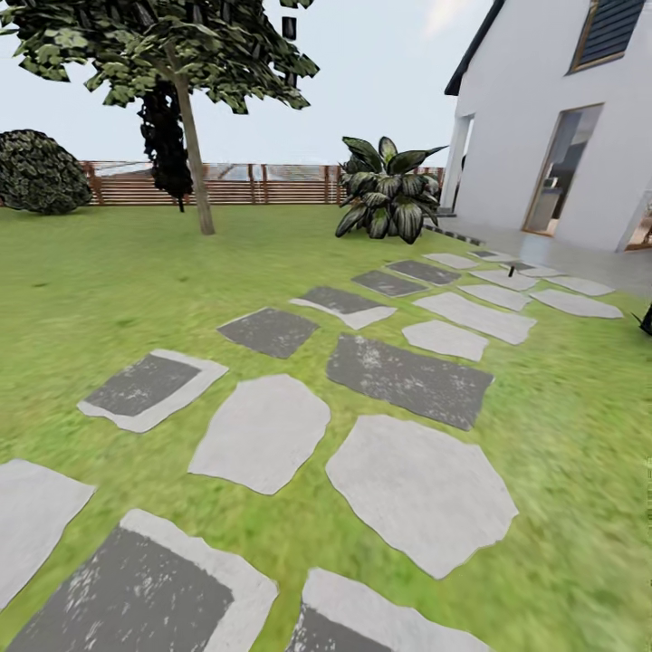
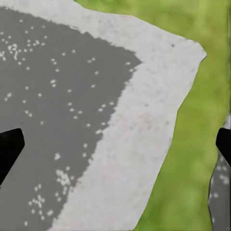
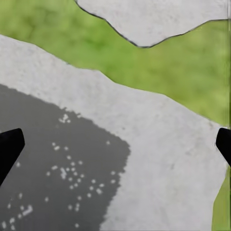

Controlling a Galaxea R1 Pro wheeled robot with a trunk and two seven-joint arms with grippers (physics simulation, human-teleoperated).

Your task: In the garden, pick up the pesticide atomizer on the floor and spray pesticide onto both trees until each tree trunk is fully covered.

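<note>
The floor of pale and dark grey stone slabs point(image 1: 407, 376) runs through green grass toward the house. A tall tree point(image 1: 192, 145) with a bare grey-brown trunk and leaves high up stands at the far left, before the fence. A tiny dark object point(image 1: 512, 268) stands on a far slab, too small to identify. In the left wrist view my left gripper point(image 2: 115, 149) is open above a dark, white-specked slab point(image 2: 53, 110), its black fingertips point(image 2: 9, 147) far apart. My right gripper point(image 3: 115, 149) is open too, over another slab point(image 3: 159, 159), with nothing between the fingers.
A brown slat fence point(image 1: 263, 184) closes the lawn at the back. A round bush point(image 1: 41, 172) sits far left and a broad-leaved plant point(image 1: 389, 190) near the white house point(image 1: 561, 127). A dark narrow tree point(image 1: 166, 136) stands behind the trunk. A black shape point(image 1: 647, 320) pokes in at the right edge.
</note>
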